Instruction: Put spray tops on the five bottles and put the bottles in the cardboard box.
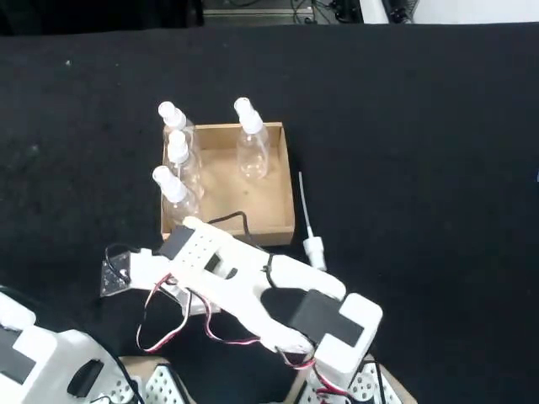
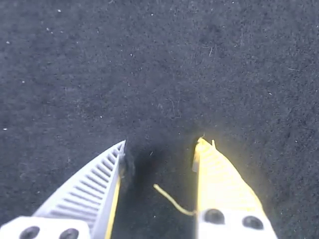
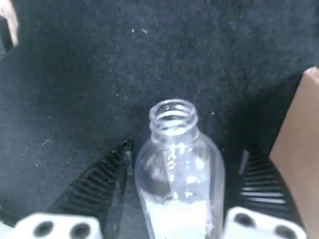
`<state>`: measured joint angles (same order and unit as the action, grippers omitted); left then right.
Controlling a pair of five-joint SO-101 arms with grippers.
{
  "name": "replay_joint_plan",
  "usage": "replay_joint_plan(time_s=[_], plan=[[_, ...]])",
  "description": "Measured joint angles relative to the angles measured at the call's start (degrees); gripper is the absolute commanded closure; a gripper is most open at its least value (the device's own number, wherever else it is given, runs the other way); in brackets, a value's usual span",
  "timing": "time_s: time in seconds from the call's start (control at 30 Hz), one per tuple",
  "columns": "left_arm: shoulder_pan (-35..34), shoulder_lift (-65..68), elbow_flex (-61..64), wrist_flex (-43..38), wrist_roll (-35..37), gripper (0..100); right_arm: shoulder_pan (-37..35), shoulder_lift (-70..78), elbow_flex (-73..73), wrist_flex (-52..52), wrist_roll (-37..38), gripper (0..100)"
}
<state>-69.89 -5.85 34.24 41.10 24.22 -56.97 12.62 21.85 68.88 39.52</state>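
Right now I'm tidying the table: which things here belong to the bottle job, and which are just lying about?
Job: cardboard box, four capped bottles in it, uncapped bottle, loose spray top.
Lying about: cables beyond the table.

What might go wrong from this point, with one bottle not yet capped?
1. The last spray top lies right of the cardboard box, the uncapped bottle left of it at the right gripper; the open left gripper may have to cross that arm to fetch it.
2. The top's long thin tube must enter the narrow neck; it could miss or bend.
3. The box wall stands close beside the bottle and could be bumped.
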Motion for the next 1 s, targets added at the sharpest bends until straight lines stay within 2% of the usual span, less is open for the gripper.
replay_joint_plan(time_s=[0.27, 0.4, 1.0], plan=[[0.0, 0.0, 0.0, 0.0, 0.0, 80, 0.0, 2.2, -1.58, 0.18, -0.09, 74.4], [0.0, 0.0, 0.0, 0.0, 0.0, 80, 0.0, 2.2, -1.67, 1.76, -0.09, 80.5], [0.0, 0.0, 0.0, 0.0, 0.0, 80, 0.0, 2.64, -2.46, 4.4, 2.02, 77.7]])
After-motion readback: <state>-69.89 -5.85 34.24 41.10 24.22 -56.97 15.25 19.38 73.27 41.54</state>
